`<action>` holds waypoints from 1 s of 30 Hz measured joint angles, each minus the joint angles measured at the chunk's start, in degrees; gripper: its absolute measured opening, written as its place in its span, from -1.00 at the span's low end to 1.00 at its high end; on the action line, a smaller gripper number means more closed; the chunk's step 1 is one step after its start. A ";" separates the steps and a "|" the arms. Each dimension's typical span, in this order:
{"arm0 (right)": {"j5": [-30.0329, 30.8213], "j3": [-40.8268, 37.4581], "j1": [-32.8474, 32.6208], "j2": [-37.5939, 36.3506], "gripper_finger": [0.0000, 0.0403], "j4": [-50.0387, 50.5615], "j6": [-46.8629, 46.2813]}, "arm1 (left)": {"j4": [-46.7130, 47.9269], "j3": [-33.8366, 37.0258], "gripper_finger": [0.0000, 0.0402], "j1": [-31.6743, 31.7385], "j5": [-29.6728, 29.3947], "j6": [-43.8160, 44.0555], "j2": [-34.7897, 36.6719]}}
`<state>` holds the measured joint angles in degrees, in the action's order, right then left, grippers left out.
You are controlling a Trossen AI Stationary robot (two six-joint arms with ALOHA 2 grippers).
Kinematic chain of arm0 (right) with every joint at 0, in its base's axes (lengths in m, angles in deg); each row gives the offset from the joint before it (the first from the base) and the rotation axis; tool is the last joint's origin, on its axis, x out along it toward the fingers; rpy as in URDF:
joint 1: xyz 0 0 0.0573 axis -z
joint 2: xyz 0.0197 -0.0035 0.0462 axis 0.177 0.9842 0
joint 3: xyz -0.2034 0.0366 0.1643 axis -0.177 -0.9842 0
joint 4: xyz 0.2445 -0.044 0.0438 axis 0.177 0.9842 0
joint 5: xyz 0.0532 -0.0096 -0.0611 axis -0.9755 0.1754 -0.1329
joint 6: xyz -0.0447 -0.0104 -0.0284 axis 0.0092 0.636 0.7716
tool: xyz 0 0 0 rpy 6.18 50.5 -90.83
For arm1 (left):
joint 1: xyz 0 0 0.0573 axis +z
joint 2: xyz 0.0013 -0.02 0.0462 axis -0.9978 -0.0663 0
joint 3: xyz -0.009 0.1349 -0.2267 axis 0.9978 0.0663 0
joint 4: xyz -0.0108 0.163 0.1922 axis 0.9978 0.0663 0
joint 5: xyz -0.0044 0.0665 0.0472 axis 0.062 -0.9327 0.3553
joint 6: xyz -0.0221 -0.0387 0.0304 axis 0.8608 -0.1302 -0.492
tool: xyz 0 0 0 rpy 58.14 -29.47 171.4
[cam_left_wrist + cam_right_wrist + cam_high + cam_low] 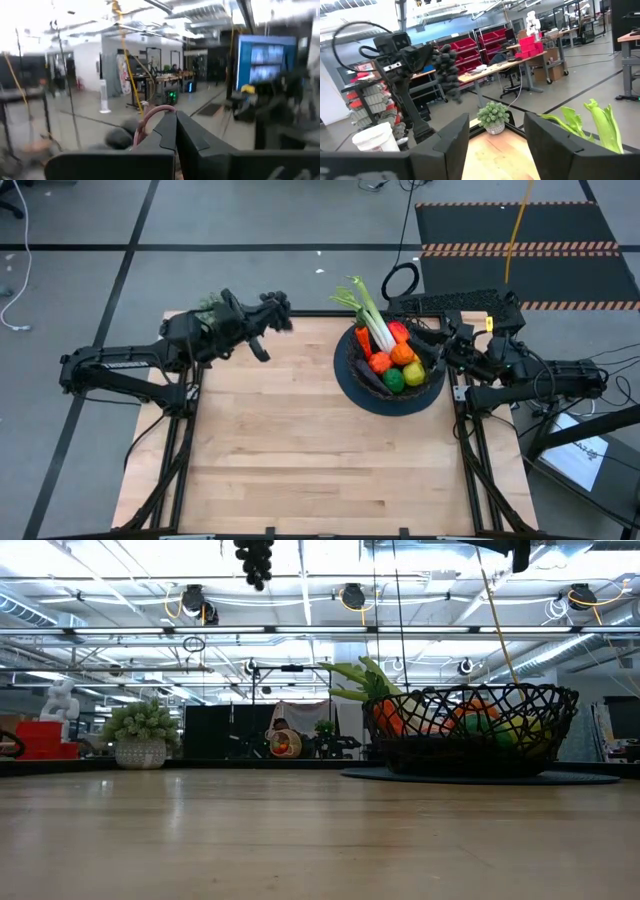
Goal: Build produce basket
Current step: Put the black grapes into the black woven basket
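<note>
Left gripper [268,323] clamped on dark grapes [254,560], high, well left of basket [345,375]; right gripper [438,345] half-open, empty, at basket's right rim.

I can't read any text, label, brand or number in my views. The blue screen [263,62] at the upper right of my left wrist view shows only blurred rows, nothing legible from here.

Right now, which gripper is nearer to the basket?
Right. The right gripper hangs over the basket at its right rim; the left gripper, holding the dark grapes, is well off to the basket's left.
</note>
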<state>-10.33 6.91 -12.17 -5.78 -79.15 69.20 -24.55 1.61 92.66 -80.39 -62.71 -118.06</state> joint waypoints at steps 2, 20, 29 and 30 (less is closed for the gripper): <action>0.06 0.00 0.00 0.52 -0.13 0.00 -0.03 | 1.11 0.00 -1.00 0.00 0.79 -5.16 0.00; 0.15 0.00 0.00 3.83 -0.56 -1.28 -9.06 | 4.00 0.00 -1.00 0.27 6.90 -7.59 0.00; 0.14 -0.02 0.00 0.76 -0.72 -1.31 -9.42 | 4.23 0.00 -1.00 -0.72 14.66 15.97 0.00; 0.15 -0.02 0.00 0.29 -0.73 -1.29 -9.47 | 4.57 0.00 -1.00 -0.76 14.72 19.18 0.00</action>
<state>-10.18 6.89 -12.17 -5.49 -80.44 59.73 -19.98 1.61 91.89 -65.67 -43.52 -118.06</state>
